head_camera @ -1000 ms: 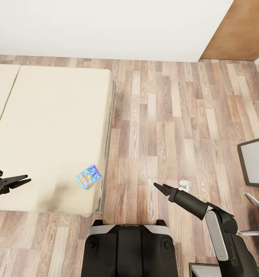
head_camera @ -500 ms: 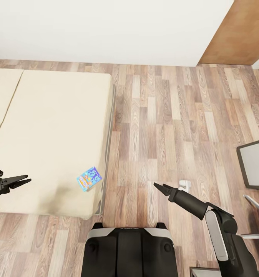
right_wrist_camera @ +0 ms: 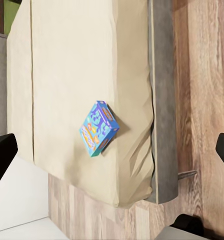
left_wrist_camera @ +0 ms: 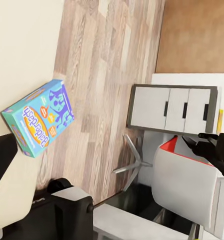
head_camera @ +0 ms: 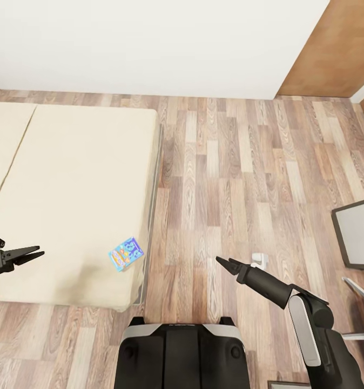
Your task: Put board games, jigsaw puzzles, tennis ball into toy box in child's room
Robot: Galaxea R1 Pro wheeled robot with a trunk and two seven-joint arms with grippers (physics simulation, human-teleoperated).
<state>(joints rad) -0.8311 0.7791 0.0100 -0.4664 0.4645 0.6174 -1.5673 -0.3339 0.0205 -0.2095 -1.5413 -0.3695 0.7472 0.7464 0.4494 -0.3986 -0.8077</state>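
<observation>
A blue board game [head_camera: 126, 253] with yellow cartoon print lies flat on the cream bed [head_camera: 68, 178], close to its near right corner. It is also seen in the left wrist view [left_wrist_camera: 39, 117] and the right wrist view [right_wrist_camera: 98, 128]. My left gripper [head_camera: 39, 251] hovers open over the bed's near edge, well left of the game and holding nothing. Over the plank floor to the game's right, my right gripper [head_camera: 223, 262] is open and empty, pointing toward the bed [right_wrist_camera: 67, 65]. The toy box, jigsaw puzzles and tennis ball are out of view.
A white wall [head_camera: 149, 43] runs behind the bed, with a brown panel [head_camera: 333, 48] at the far right. A dark-framed grey panel [head_camera: 357, 232] and thin grey legs [head_camera: 360, 286] stand at the right edge. A small white object [head_camera: 260, 259] beside my right gripper is part of my arm. White drawers [left_wrist_camera: 174, 107] appear beyond.
The whole picture has slid slightly downward, so the camera has moved. Both arms keep the same pose and the board game stays put on the bed.
</observation>
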